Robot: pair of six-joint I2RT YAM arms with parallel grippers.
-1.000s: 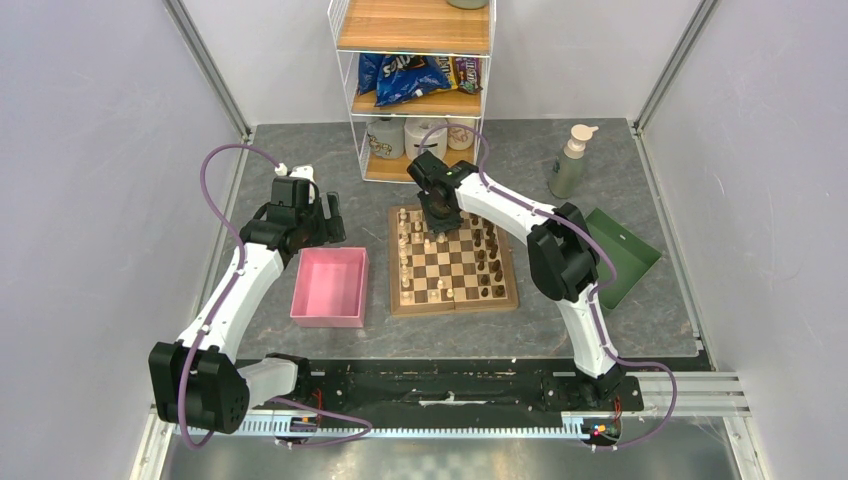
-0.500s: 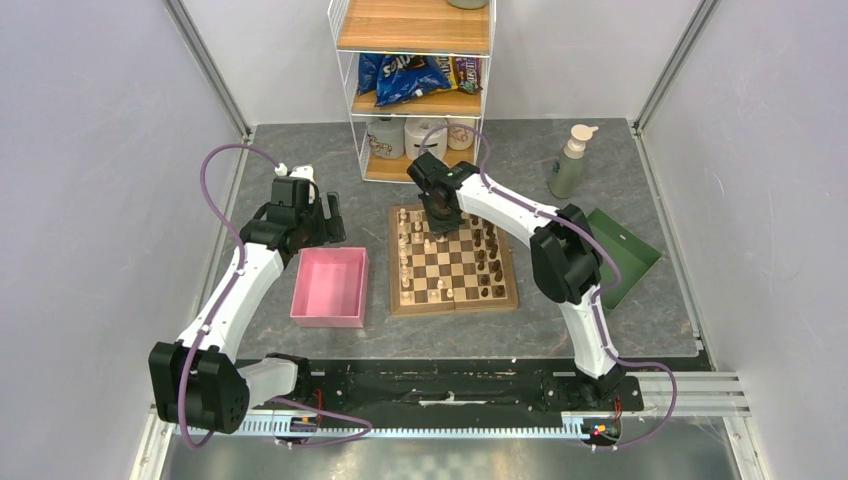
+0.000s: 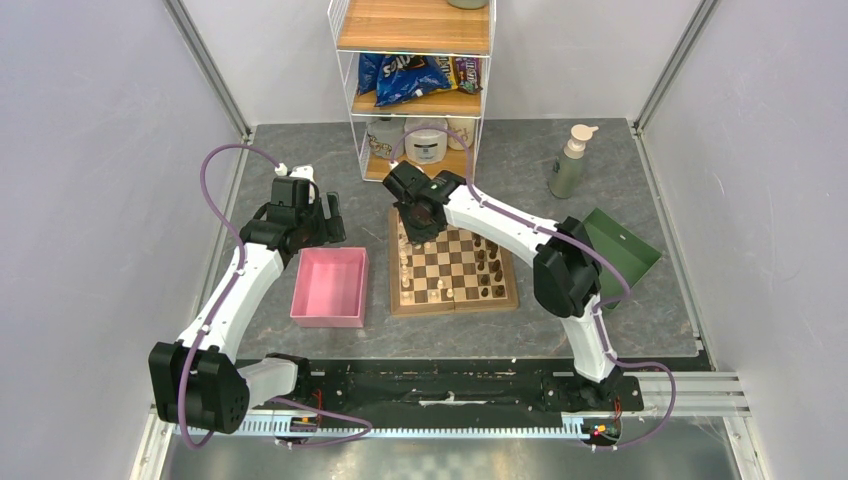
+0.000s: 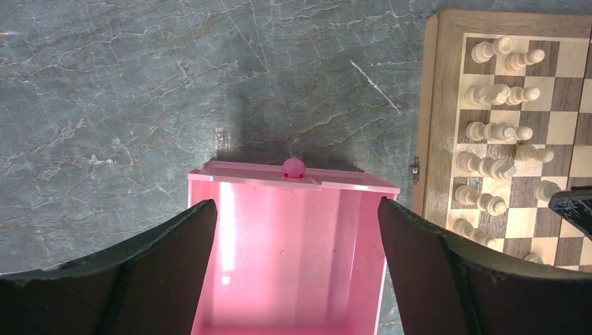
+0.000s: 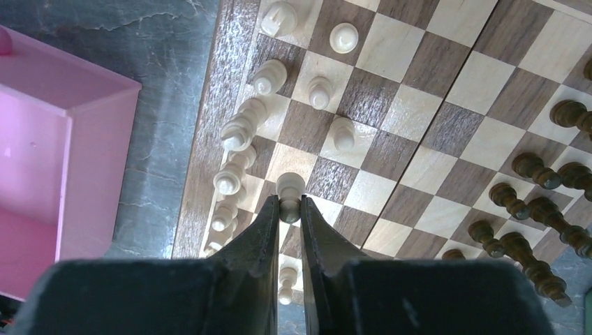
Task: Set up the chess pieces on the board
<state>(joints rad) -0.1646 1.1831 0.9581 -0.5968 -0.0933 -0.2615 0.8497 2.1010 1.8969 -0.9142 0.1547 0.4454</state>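
The wooden chessboard [image 3: 455,272] lies mid-table; it also shows in the right wrist view [image 5: 412,125] and the left wrist view [image 4: 436,84]. Several cream pieces [image 5: 241,129] stand along its left side and several dark pieces [image 5: 534,171] along its right. My right gripper [image 5: 289,208] is shut on a cream pawn [image 5: 290,187] and holds it over the board's left columns; in the top view it hangs over the board's far-left corner [image 3: 418,222]. My left gripper [image 4: 297,230] is open and empty above the pink tray [image 4: 293,251].
The pink tray [image 3: 330,288] sits left of the board. A green tray [image 3: 620,255] lies to the right, a soap bottle [image 3: 570,160] stands behind it. A wire shelf [image 3: 415,90] with snack bags and cups stands behind the board.
My right gripper has moved left from the board's far middle to its far-left corner. The left arm has not moved.
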